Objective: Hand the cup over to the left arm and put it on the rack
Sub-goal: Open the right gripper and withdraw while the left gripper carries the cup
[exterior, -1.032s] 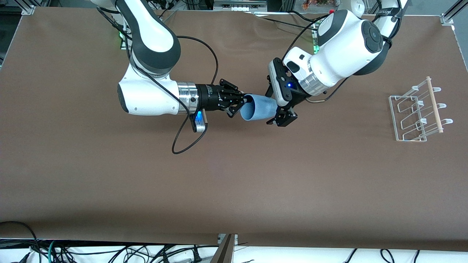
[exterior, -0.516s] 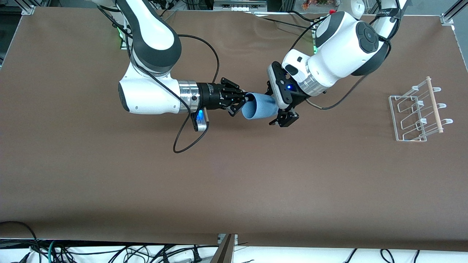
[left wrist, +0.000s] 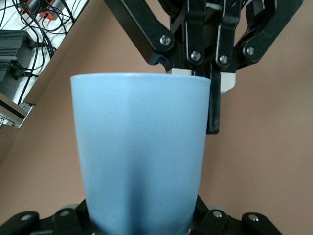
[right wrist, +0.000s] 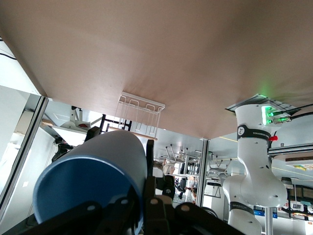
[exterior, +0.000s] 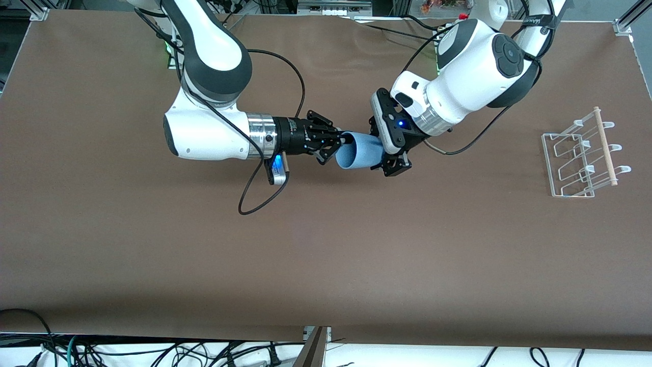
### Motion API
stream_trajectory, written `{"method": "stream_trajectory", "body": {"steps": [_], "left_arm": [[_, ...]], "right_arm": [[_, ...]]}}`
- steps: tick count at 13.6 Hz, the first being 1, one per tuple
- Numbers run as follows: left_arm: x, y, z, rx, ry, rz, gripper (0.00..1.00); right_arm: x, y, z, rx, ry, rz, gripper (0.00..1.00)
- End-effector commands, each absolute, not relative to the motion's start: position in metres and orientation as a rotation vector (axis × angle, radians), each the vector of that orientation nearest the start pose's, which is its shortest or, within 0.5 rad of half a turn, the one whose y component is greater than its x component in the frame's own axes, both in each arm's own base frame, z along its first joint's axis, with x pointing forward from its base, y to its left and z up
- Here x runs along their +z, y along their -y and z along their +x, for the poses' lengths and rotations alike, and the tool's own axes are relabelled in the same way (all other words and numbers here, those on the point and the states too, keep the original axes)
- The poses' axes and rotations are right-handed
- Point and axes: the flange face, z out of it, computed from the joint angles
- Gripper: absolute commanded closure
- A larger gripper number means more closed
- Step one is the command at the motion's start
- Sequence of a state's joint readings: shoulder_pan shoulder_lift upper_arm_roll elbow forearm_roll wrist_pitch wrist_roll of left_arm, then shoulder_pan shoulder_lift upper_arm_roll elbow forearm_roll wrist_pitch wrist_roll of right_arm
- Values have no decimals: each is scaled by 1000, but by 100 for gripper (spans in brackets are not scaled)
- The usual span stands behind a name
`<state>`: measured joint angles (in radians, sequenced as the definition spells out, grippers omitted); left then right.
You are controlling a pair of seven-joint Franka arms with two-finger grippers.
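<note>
Blue plastic cup (exterior: 359,151) is hanging over mid-table: your right gripper (exterior: 330,144) is pinching its rim, while your left gripper (exterior: 389,153) is straddling its base, grip unconfirmed. Should the right fingers be letting go before the left ones are clamping, the tapered cup will likely be slipping out. The rack (exterior: 580,155) is waiting toward the left arm's end. No legible writing.

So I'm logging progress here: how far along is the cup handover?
Done: the right tool holds the cup by its rim, in the air over the table's middle. In hand: the left tool brackets the cup's base, though whether it grips is unclear. Left: release by the right arm, then carrying the cup to the rack, which holds nothing.
</note>
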<state>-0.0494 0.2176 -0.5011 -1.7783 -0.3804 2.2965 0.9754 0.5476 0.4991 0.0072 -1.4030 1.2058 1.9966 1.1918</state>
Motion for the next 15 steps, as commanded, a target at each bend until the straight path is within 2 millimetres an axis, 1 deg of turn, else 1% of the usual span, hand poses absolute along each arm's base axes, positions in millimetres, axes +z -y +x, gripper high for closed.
{"method": "stream_trajectory", "body": {"steps": [1, 2, 3, 4, 5, 7, 9, 10, 11, 12, 13, 14, 15], "left_arm": [[496, 331, 561, -739, -2022, -2724, 100], [498, 328, 562, -733, -2020, -2725, 100], [500, 321, 563, -725, -2013, -2729, 100], [498, 314, 564, -673, -2020, -2745, 100], [505, 300, 571, -647, -2011, -2760, 100], [508, 282, 576, -595, -1993, -2792, 100], [506, 242, 584, -480, -1937, -2848, 100], [501, 215, 589, -385, -1902, -2839, 100], [496, 190, 592, -293, -1864, -2860, 100], [493, 160, 596, -198, -1818, -2914, 100], [489, 135, 596, -97, -1786, -2950, 100], [482, 95, 596, 19, -1712, -2979, 100], [470, 58, 591, 164, -1649, -3023, 100]], "right_arm": [[470, -435, 584, 1003, -1164, -1820, 60], [469, -433, 586, 999, -1166, -1818, 41], [475, -430, 590, 990, -1164, -1811, 13], [483, -426, 593, 976, -1159, -1806, 1], [490, -423, 596, 969, -1145, -1811, 1], [499, -394, 612, 963, -1168, -1789, 1], [515, -369, 623, 976, -1144, -1791, 1], [519, -354, 628, 984, -1141, -1800, 1], [518, -339, 633, 986, -1143, -1823, 1], [515, -325, 636, 979, -1135, -1869, 1], [520, -310, 634, 963, -1106, -1935, 1], [524, -299, 627, 961, -1037, -2014, 1], [533, -286, 622, 914, -990, -2089, 1]]}}
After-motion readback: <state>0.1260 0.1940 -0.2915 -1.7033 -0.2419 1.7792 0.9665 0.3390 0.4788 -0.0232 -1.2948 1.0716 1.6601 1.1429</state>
